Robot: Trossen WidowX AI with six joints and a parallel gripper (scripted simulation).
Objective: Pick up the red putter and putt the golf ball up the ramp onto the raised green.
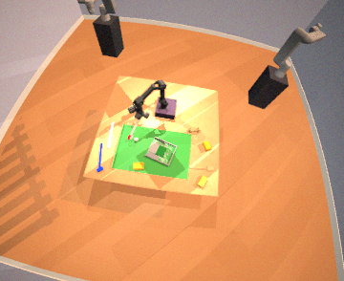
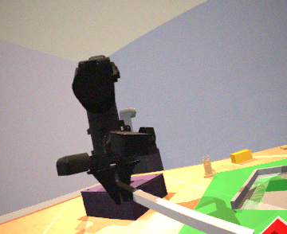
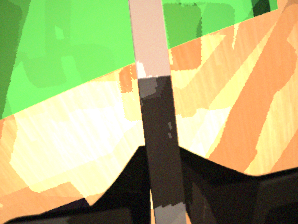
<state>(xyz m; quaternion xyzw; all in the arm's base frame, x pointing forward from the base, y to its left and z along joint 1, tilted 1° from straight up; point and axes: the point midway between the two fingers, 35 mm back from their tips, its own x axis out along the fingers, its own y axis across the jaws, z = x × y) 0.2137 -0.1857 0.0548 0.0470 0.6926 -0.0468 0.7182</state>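
Orange floor, tan surface (image 1: 204, 115) with green mat (image 1: 128, 153). Gripper (image 2: 120, 187) was clamped on red putter (image 1: 133, 131) by its grip; head sat just beside golf ball (image 1: 136, 139). Best: square face toward raised green (image 1: 161, 152), stroke smoothly.

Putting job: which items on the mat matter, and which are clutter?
In play: red putter, held by the pincer; golf ball; ramp with raised green.

Lying about: blue putter; white stick; three yellow blocks; small tan pieces.
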